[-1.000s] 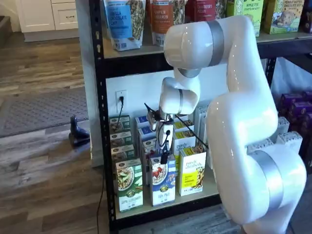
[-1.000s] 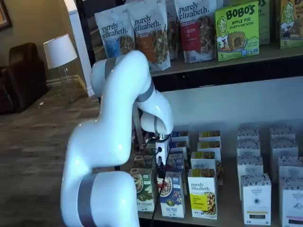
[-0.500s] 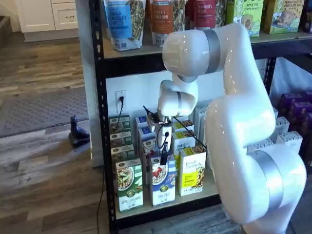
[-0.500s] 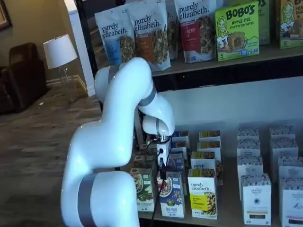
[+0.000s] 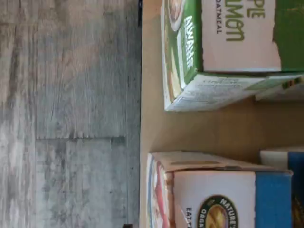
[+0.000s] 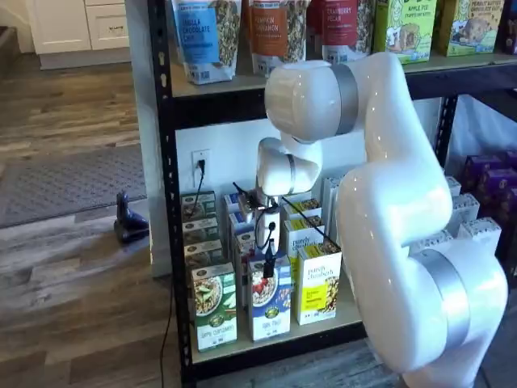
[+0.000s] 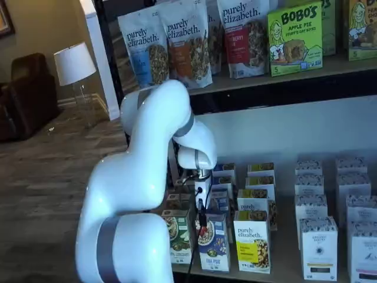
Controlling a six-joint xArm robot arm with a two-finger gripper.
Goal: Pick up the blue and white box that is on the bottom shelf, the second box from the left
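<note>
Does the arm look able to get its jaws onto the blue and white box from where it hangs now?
Probably yes. The gripper hangs just above the blue and white box, which stands at the bottom shelf's front edge with nothing over its top.

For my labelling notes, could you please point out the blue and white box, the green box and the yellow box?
blue and white box [image 6: 270, 301]: shelf view, front face.
green box [image 6: 214, 305]: shelf view, front face.
yellow box [image 6: 319, 291]: shelf view, front face.
</note>
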